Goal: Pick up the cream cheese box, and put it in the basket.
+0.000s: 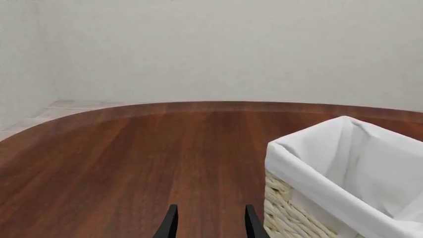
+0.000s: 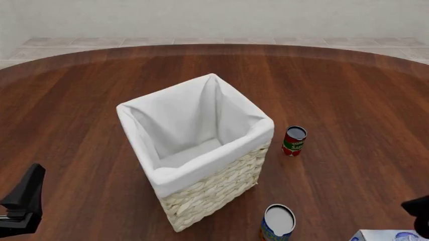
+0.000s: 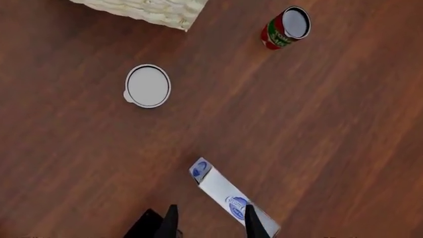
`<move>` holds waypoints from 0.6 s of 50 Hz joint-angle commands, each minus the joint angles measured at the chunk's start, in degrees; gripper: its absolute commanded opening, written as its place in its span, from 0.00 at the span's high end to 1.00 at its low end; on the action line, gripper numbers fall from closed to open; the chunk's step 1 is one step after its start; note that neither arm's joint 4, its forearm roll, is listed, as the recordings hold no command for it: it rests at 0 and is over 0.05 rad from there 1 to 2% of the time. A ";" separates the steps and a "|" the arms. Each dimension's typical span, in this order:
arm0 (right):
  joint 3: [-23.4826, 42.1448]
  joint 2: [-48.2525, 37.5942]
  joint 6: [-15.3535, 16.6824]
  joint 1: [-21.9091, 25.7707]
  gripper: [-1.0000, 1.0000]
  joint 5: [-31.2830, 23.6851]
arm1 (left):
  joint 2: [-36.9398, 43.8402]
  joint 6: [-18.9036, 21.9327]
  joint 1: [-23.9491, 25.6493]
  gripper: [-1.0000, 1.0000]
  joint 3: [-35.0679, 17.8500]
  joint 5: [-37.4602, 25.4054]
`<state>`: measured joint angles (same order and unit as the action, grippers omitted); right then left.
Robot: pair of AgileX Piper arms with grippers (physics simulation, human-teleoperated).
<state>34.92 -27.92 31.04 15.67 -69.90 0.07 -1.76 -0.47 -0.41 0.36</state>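
Basket [image 2: 201, 165] upright mid-bench, liner bare inside. Cream cheese box [image 3: 228, 196] flat near bench's near right corner, well apart from basket, partly under right claw [image 3: 210, 222]; fingers parted, holding nothing. Left claw [image 1: 210, 222] parted too, beside basket [image 1: 343, 183], gripping nothing. Red can [image 2: 294, 140] just right of basket.

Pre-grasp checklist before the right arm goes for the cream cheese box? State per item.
1. Right tool open: ok, fingers apart.
2. Cream cheese box between the fingers: not ok, one finger overlaps it and the box runs diagonally.
3. Box free of neighbours: ok, blue-orange can and red can stand apart.
4. Basket upright with its opening free: ok.
5. Left tool out of the way: ok, open, beside the basket.
6. Height above the box: cannot tell.
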 commanded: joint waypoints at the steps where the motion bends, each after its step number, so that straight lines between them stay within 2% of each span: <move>1: -2.44 0.72 3.86 -3.31 0.00 0.00 | 0.00 0.09 -0.02 0.00 0.00 0.00; 4: -1.63 -0.02 4.14 -3.54 0.00 0.00 | 0.01 0.12 -0.05 0.00 0.02 -0.04; 13: -1.52 -0.52 9.50 -8.02 0.00 0.00 | 0.00 0.13 -0.05 0.00 0.00 -0.07; 20: -1.98 -0.17 11.99 -9.92 0.00 0.00 | 0.00 0.15 0.05 0.00 0.00 -0.10; 22: -2.32 0.29 14.51 -11.71 0.00 0.00 | 0.00 0.18 0.04 0.00 0.01 -0.13; 28: -2.76 0.71 15.79 -12.29 0.00 0.00 | 0.02 0.16 0.03 0.00 0.03 -0.14; 30: -3.09 0.88 17.28 -13.14 0.00 0.00 | 0.05 0.15 0.04 0.00 0.06 -0.16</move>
<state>32.68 -27.62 43.94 5.42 -69.90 0.09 -1.61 -0.46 -0.39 0.25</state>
